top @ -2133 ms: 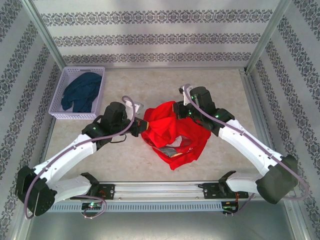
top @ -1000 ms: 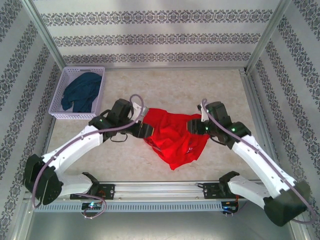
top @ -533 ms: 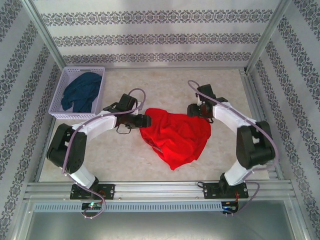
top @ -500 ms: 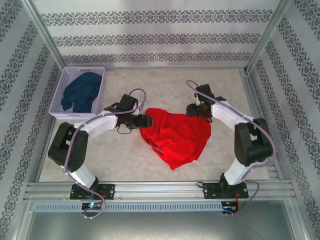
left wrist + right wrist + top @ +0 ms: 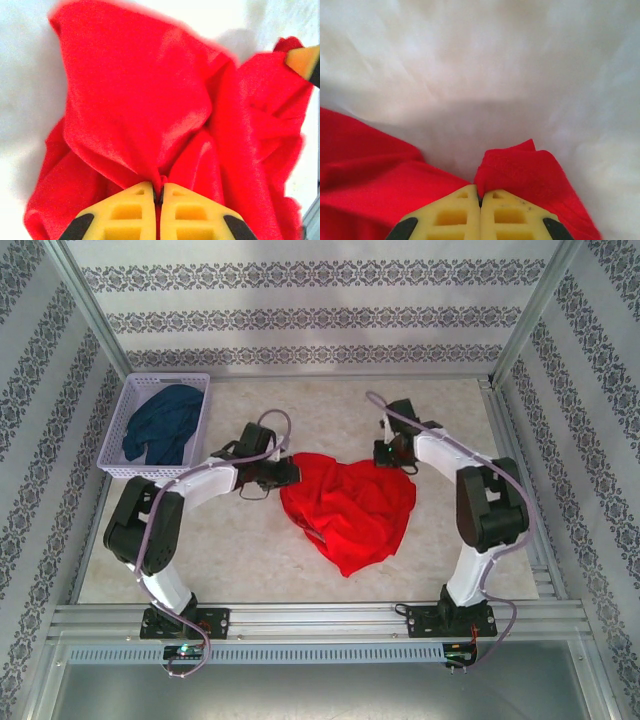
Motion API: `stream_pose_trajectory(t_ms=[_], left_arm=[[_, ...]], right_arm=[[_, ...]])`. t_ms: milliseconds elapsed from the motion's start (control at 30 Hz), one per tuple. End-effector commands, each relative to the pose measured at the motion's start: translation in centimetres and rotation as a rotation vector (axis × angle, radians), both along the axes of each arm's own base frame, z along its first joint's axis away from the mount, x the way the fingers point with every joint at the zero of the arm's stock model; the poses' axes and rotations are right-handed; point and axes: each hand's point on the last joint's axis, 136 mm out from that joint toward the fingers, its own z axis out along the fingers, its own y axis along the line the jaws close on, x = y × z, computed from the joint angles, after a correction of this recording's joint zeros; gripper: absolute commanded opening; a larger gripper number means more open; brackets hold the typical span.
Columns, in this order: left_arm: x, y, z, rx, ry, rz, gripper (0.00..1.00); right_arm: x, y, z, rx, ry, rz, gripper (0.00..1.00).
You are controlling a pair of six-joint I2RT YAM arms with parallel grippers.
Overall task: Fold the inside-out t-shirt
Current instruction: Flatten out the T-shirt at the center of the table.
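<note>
The inside-out t-shirt (image 5: 350, 508) lies crumpled in a plain red heap at the middle of the table, no print showing. My left gripper (image 5: 287, 473) is at its far-left edge. In the left wrist view that gripper (image 5: 159, 190) is shut, with a ridge of the red t-shirt (image 5: 135, 100) pinched between its yellow fingers. My right gripper (image 5: 391, 459) sits at the shirt's far-right edge. In the right wrist view it (image 5: 480, 191) is shut on a small folded corner of the t-shirt (image 5: 520, 167), low over the table.
A white basket (image 5: 118, 430) at the back left holds a dark navy garment (image 5: 163, 422). The pale table (image 5: 330, 405) has bare room behind the shirt and in front of it. Metal frame posts and patterned walls close in both sides.
Both arms have folded back and their grippers have shifted slightly apart. Both grippers stayed shut on the shirt's upper edges, and the shirt's top corners are drawn further apart.
</note>
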Motion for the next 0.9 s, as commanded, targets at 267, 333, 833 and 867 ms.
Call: stream_pose_trajectory(t_ms=[267,333,833,867], left_arm=[[-1.9,4.2,27.2,-0.034,-0.763,0.023,0.0],[-4.6,4.6,26.6,-0.034,-0.774,-0.01,0.0],[-10.4,6.5,5.7,0.085,-0.241,0.054,0.84],[-9.6,6.9,4.8,0.127,-0.209,0.085,0.84]], right_arm=[[-4.3,-4.0,27.2,0.099,-0.707,-0.071,0.0],[-6.5,-4.9,25.3,0.075,-0.684,-0.1,0.0],[-13.9,-2.0,8.1,0.119,-0.405,-0.078,0.64],[-13.3,-0.6,7.6,0.101,-0.383,-0.036,0.65]])
